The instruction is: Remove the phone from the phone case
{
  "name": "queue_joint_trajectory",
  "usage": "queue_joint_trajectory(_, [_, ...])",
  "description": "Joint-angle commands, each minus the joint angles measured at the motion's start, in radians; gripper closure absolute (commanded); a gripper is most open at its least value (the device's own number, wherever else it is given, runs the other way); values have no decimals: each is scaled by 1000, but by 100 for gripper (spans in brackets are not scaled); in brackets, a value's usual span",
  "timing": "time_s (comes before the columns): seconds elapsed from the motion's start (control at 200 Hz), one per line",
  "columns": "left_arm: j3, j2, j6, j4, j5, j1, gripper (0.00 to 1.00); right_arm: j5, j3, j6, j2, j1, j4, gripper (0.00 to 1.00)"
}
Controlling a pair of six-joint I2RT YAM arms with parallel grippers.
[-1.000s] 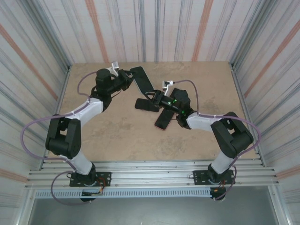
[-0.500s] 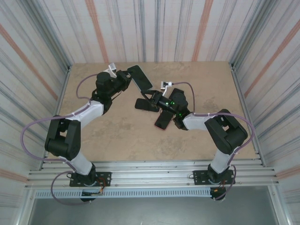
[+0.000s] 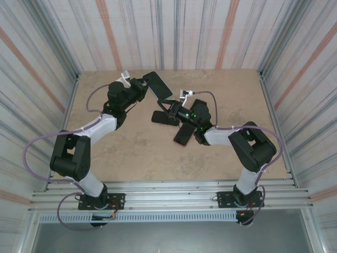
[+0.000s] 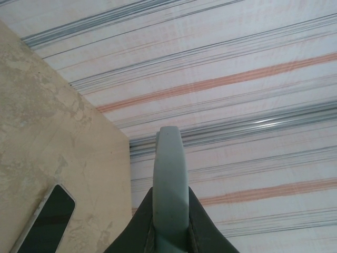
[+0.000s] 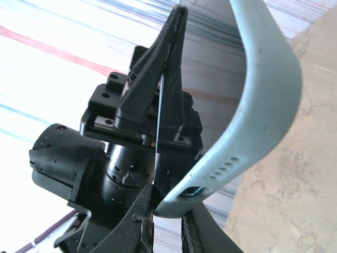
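Left wrist: phone case pinched edge-on in left gripper.

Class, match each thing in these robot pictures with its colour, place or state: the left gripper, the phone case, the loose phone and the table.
Things:
1. left gripper
2. phone case
3. loose phone
4. table

Descriptions:
A. tan and mottled
B. shut on the phone case
C. lying flat, dark face up
D. pale grey-green, curved

Pairs: 1-B, 2-D, 3-C, 4-A
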State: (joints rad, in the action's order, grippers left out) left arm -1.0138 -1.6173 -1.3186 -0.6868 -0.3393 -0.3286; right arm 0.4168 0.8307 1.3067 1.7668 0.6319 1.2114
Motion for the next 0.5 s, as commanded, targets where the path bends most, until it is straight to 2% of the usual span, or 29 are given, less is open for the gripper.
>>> queue_joint_trajectory(0.0, [6, 60, -62, -72, -38, -1, 98, -4, 11, -20, 16, -18, -4, 86])
queue_joint_trajectory(0.251, [-29, 59, -199, -120, -126, 0, 100, 17, -2, -89, 18, -46, -26, 90])
queue_joint_trajectory(0.336, [-37, 71, -235, -122, -151, -1, 100, 29, -2, -126, 3, -53, -106, 90])
queue_joint_trajectory(0.491, [-50, 76, -293, -152, -195, -1, 100, 47, 10, -289, -38, -70, -270, 91])
